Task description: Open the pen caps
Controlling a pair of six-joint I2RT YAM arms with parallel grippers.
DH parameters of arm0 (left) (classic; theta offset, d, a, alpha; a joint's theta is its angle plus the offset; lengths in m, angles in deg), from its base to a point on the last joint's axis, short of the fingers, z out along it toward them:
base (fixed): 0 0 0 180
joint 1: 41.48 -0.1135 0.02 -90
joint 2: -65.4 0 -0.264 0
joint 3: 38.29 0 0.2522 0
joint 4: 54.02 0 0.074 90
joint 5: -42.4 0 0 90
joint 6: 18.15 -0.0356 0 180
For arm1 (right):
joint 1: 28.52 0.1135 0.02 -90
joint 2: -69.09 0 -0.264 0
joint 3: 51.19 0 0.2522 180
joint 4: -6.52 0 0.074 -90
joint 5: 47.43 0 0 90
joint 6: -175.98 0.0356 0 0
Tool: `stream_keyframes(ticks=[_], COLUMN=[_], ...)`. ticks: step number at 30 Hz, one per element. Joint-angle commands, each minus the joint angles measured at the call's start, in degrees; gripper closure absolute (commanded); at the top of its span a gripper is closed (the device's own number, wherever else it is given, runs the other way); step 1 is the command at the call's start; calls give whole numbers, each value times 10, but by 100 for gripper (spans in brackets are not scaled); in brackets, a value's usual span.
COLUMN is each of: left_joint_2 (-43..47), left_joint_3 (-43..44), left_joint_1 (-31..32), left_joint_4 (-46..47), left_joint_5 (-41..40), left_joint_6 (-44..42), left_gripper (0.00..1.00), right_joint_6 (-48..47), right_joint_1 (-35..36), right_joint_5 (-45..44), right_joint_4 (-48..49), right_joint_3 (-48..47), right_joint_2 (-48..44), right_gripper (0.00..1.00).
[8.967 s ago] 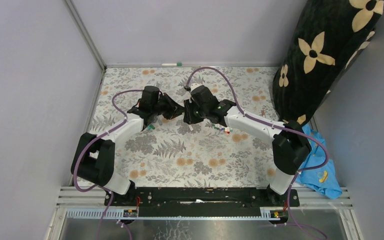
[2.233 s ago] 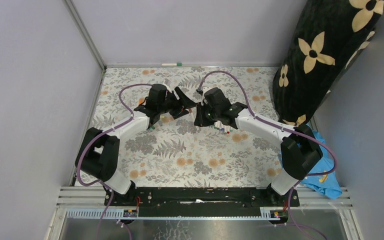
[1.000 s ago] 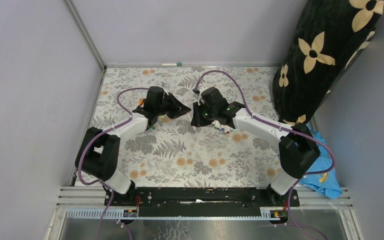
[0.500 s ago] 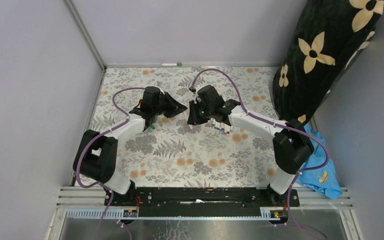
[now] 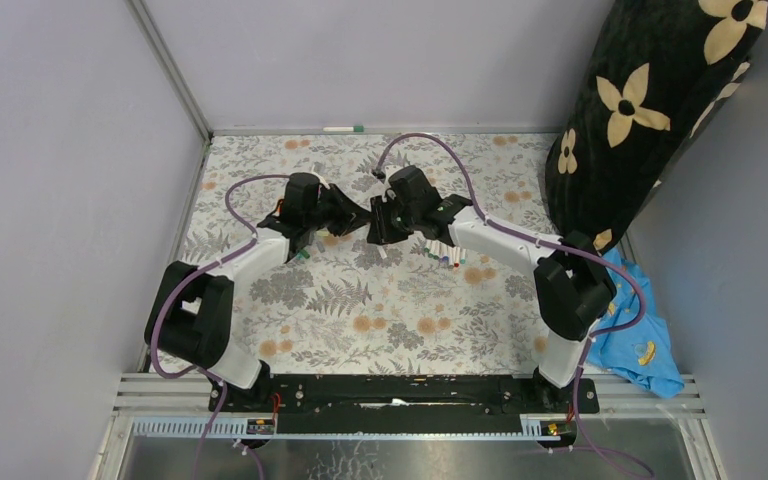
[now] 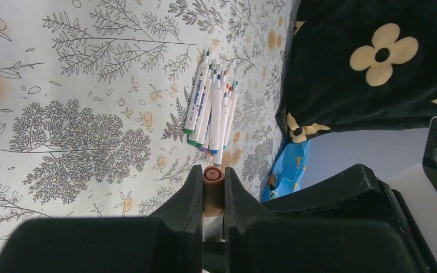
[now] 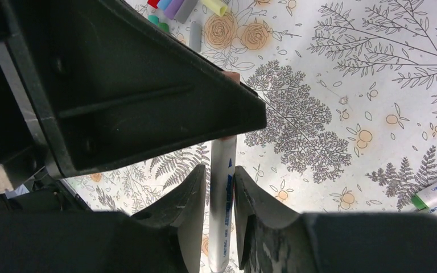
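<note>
My left hand (image 6: 213,177) blocks the upper left of my right wrist's view, its black body covering the top of the pen (image 7: 223,153). A cushion (image 6: 370,62) crowds the worktop (image 6: 62,68) beyond a bundle of pens (image 6: 211,114); loose caps (image 7: 173,8) lie cut off at the edge. My left hand clamps the brown cap (image 6: 213,172) at that pen's end. My right hand (image 7: 221,170) straddles the white barrel (image 7: 223,227); whether it grips, I cannot tell.
</note>
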Motion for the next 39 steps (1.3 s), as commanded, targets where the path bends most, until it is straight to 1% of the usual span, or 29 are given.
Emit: stream_keyframes(ticks=[1,2,3,4,5,6,9,13,17,21,23,26,31,33,35,39], left_joint_2=[18,19,20,21,22,22,18,-5,-29,-50,-58,-72,-78,-77,-84,-90], left_joint_3=[-6,-6,-7,-7,-8,-8,-15,-20,-2,47,72,99,107,106,118,130], left_joint_1=[-3,-4,-5,-7,-7,-9,-15,-41,-81,-116,-123,-123,-125,-123,-118,-89], left_joint_4=[16,16,15,15,14,12,16,46,50,10,-16,-41,-51,-61,-102,-205], left_joint_5=[20,19,20,18,13,7,-11,-14,-2,-2,-16,-28,-44,-53,-66,-147], left_joint_6=[6,6,5,6,4,2,6,27,35,10,-10,-28,-40,-57,-87,-160], left_gripper=[100,100,100,100,100,100,100,100,100,100,100,100,100,100,100,100], right_joint_6=[6,6,6,6,6,6,9,12,18,31,36,40,39,38,35,32], right_joint_1=[4,3,3,3,3,3,3,3,3,7,8,12,13,14,12,-2], right_joint_5=[15,15,14,13,13,13,4,-5,-8,-11,-8,-8,-15,-36,-68,-149], right_joint_4=[28,28,29,29,28,24,12,-2,-1,32,44,53,53,44,34,12], right_joint_3=[-32,-32,-33,-33,-35,-36,-38,-32,9,90,117,138,150,148,142,129], right_joint_2=[7,8,10,13,16,18,26,33,26,-8,-20,-29,-38,-47,-61,-85], right_gripper=[70,71,75,82,93,100,100,100,100,100,100,100,100,100,100,100])
